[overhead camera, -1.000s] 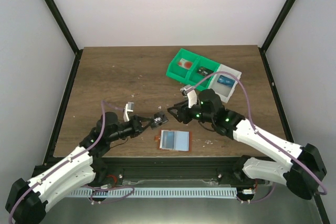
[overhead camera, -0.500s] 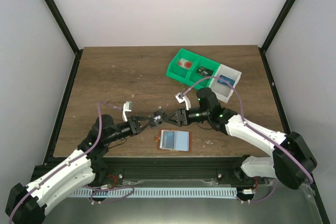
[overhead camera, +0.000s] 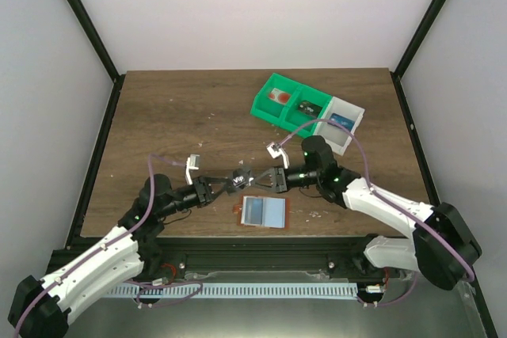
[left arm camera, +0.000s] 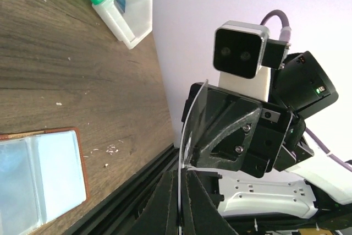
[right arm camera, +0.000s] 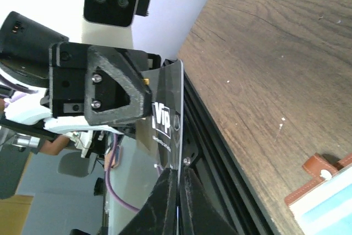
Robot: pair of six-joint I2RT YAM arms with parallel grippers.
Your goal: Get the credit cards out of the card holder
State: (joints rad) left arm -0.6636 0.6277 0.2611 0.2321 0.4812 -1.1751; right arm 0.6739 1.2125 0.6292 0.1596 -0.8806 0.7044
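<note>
Top external: the left end effector (overhead camera: 227,184) and right end effector (overhead camera: 263,179) meet tip to tip, both clamped on one dark card (overhead camera: 242,175) held above the surface (overhead camera: 174,116). The card holder (overhead camera: 264,211) lies open just beside them, toward the bases. One second earlier the right jaws stood apart, short of the card; now they are closed on it.

Left wrist: the card shows edge-on, and the holder's pale panels lie at lower left.

Right wrist: the card face reads "VIP" in white.
</note>
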